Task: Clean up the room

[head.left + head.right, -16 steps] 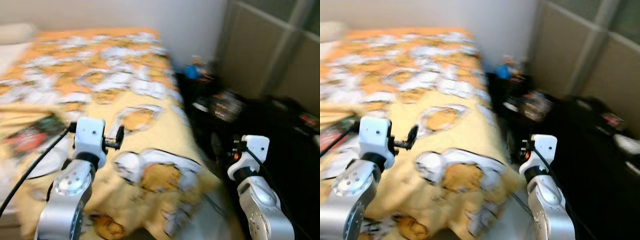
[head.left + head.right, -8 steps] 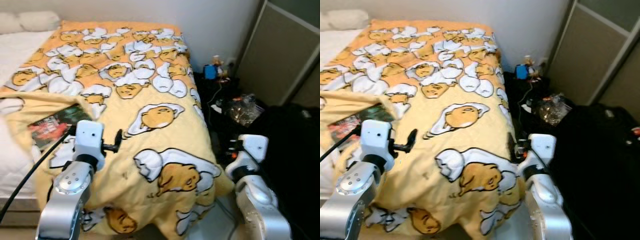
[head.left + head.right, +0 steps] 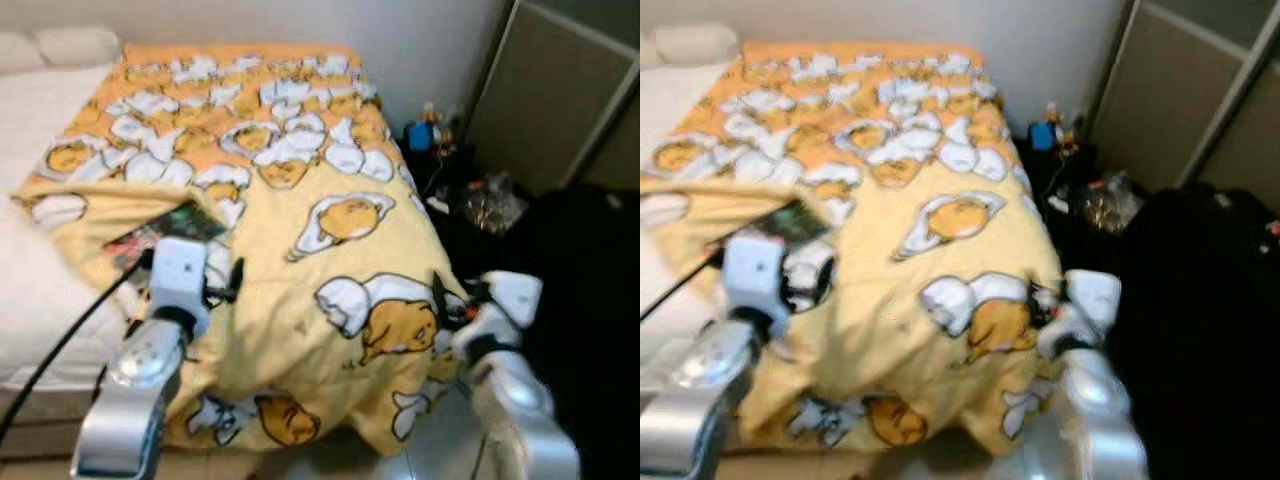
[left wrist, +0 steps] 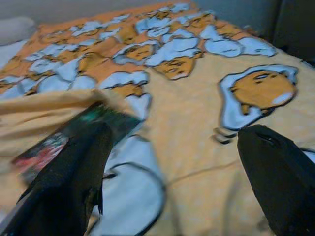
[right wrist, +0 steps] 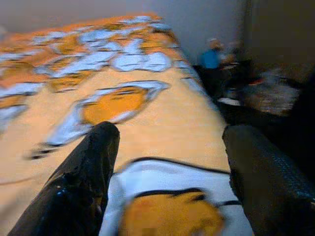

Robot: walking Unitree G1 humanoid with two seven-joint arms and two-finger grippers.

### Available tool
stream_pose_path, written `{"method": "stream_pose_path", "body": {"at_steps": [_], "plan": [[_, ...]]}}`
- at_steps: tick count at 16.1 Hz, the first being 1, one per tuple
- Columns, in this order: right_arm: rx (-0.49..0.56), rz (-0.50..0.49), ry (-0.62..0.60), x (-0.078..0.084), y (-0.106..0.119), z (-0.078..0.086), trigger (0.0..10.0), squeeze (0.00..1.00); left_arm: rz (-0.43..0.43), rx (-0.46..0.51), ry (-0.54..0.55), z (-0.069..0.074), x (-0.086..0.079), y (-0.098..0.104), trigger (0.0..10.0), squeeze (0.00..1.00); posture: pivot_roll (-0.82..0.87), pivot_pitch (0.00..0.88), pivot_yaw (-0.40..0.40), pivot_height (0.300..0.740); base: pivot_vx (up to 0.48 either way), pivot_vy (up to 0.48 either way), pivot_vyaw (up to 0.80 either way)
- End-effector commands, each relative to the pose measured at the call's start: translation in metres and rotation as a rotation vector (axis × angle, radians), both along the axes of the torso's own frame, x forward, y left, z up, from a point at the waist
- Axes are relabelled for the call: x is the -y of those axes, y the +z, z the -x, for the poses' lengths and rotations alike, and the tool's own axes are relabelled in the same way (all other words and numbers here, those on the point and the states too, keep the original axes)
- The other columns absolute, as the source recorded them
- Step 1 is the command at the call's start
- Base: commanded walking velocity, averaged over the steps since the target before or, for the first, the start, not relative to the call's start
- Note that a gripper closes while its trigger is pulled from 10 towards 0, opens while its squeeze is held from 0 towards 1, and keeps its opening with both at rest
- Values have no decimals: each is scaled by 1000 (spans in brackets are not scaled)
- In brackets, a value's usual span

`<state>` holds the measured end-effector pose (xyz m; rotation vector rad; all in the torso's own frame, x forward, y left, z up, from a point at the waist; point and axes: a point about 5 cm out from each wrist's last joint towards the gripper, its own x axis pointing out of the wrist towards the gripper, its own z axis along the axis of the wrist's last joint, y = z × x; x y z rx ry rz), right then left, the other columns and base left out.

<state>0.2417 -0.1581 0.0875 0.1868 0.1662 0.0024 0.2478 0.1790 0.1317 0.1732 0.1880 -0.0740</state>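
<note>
The view has swung left across the blanket (image 3: 330,230), both the left gripper (image 4: 172,172) and right gripper (image 5: 167,177) spread wide and empty, so it's best to settle before reaching for the book (image 3: 160,232)

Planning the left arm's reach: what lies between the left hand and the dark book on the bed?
Just bedding. In the left wrist view, the left hand, fingers apart, has only the yellow egg-print blanket between it and the book.

Beige sliding closet door (image 3: 555,95) on the right w/ a white wall (image 3: 420,40) next to it, plus pale tile floor (image 3: 430,462) at the bed's foot.
</note>
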Motion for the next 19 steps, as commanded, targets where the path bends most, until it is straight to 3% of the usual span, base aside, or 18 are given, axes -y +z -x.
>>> {"method": "stream_pose_path", "body": {"at_steps": [1, 19], "plan": [[3, 7, -19, 7, 3, -2, 10000, 0, 0, 5, -15, -2, 4, 2, 10000, 0, 13, 0, 34, 740, 0, 322, 0], [6, 26, 24, 2, 4, -6, 10000, 0, 15, 2, -12, -3, 6, 0, 10000, 0, 25, 0, 15, 740, 0, 364, 0]]}}
